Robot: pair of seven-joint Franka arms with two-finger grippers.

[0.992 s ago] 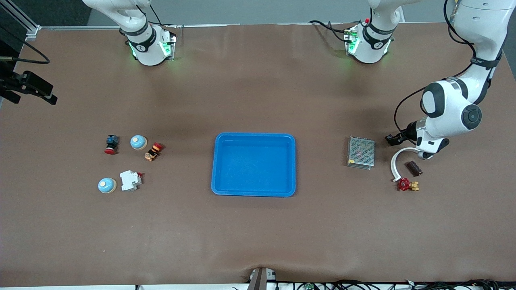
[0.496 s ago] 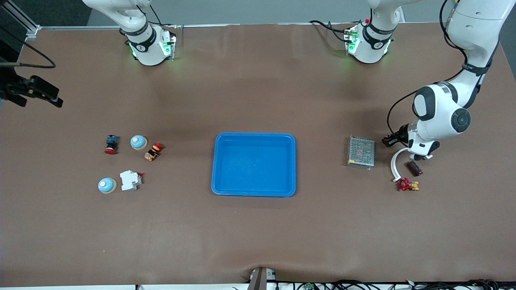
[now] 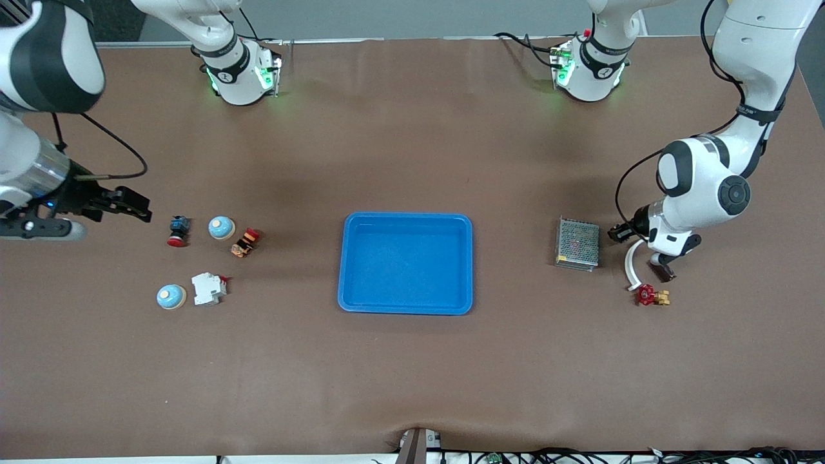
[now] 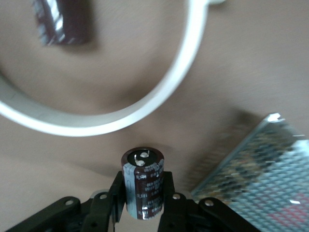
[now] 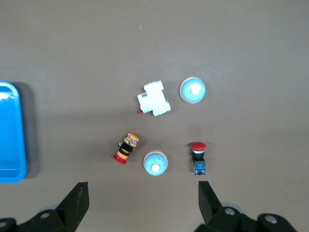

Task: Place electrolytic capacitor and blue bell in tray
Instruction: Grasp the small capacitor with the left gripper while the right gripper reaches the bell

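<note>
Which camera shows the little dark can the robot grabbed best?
The left wrist view: the electrolytic capacitor fills the middle, pinched in the left gripper. The front view shows only a dark speck under that gripper. The right wrist view doesn't show it.

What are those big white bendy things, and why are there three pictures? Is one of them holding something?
Those are two robot arms, each with a two-finger pincher called a gripper. One picture looks down at the whole brown table from up high. The other two come from small cameras on the arms' wrists, looking down past the fingers.

In the middle lies a blue tray with nothing in it. The left gripper is shut on a dark brown electrolytic capacitor, a little can-shaped electronics part. Below it are a white curved piece, a grey mesh box and a red valve.

The right gripper is open, over a group of small things: two blue bells, a red push button, a white switch block and an orange-and-black part.
</note>
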